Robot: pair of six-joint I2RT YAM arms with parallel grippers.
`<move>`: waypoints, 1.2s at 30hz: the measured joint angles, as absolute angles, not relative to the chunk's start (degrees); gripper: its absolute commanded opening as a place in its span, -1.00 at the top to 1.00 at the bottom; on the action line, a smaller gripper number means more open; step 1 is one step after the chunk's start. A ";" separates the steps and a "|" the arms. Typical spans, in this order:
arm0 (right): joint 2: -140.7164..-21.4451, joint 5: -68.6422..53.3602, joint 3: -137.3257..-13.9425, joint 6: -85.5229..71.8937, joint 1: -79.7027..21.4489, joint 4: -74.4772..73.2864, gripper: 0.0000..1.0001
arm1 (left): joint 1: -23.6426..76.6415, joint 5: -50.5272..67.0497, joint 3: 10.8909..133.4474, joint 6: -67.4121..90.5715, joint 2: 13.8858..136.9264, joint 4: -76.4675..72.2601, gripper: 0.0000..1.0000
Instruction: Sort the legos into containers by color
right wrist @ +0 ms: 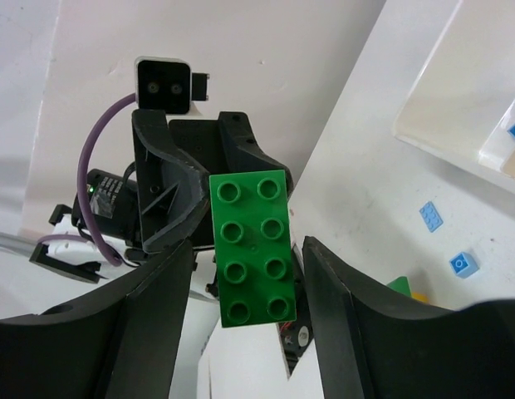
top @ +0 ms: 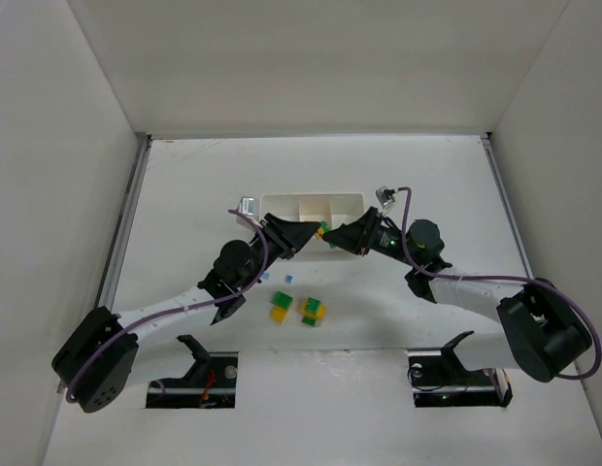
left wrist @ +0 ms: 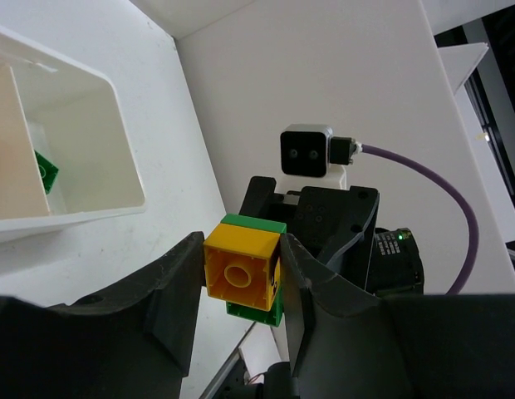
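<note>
Left gripper (left wrist: pixel 241 259): clamped on yellow-and-green lego stack (left wrist: pixel 241 278); arm stretched toward white tray (top: pixel 311 197). Right gripper (right wrist: pixel 246 252): opposite, jaws parted, flanking the stack's green brick (right wrist: pixel 253 246) without contact.

A white worktop (top: pixel 184 175) sits inside a plain white enclosure. A bare back wall (top: pixel 311 58) rises from its far edge, and a left wall (top: pixel 49 146) and a right wall (top: pixel 563 116) close it in on either side. Thin metal rails (top: pixel 126 214) run along the worktop's left and right edges. The light is even and soft, with only faint shadows.
</note>
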State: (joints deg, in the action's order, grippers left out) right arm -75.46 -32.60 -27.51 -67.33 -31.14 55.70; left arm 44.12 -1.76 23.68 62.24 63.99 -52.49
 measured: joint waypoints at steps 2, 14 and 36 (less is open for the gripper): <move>-75.46 -32.62 -27.46 -67.33 -31.09 55.70 -0.17 | 43.72 -1.61 23.59 62.43 63.99 -52.49 0.64; -76.60 -33.36 -27.27 -67.29 -31.09 56.01 0.42 | 42.61 -0.21 23.38 63.33 63.99 -52.18 0.64; -70.26 -36.12 -28.47 -65.30 -21.32 48.36 0.45 | 33.28 14.22 21.69 62.52 63.46 -51.94 0.65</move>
